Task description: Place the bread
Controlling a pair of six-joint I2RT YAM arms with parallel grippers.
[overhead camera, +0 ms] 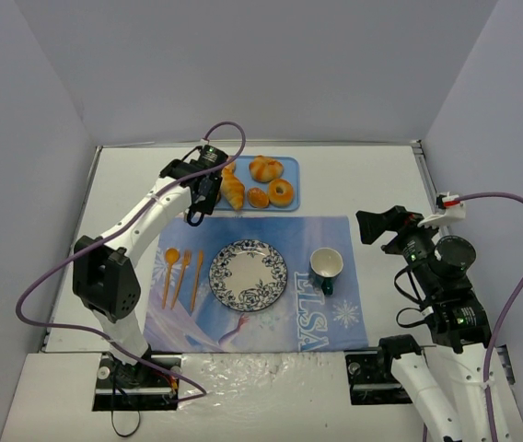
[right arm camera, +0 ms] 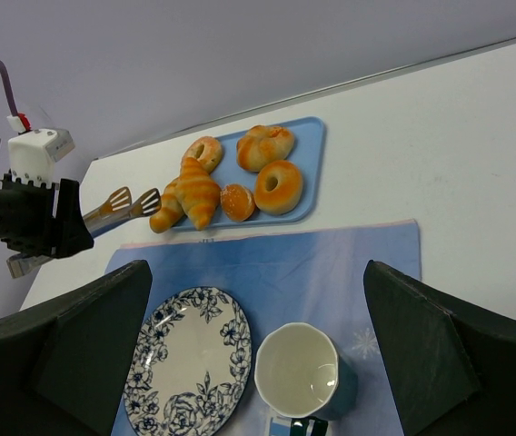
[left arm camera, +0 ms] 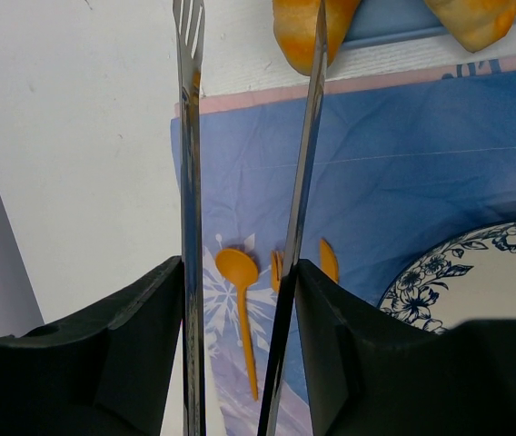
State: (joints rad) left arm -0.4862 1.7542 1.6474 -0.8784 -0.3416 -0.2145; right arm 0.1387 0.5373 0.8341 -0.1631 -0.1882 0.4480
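two croissant-shaped pieces of bread (right arm camera: 194, 193) lie at the left end of the blue tray (right arm camera: 315, 145), next to doughnuts and small buns. the left gripper (left arm camera: 238, 272) is clamped on metal tongs (left arm camera: 188, 182), whose blades stand a little parted. one tip overlaps the nearer roll's end, though i cannot make out whether it touches. the right gripper (right arm camera: 256, 272) hangs spread wide over the table's right side.

You are holding the left arm (overhead camera: 137, 221) stretched toward the upper left-centre of the top view, the left gripper (overhead camera: 200, 200) clamping tongs (left arm camera: 188, 182), while the right arm (overhead camera: 446, 295) is sitting folded at right, the right gripper (overhead camera: 377, 226) gaping wide.
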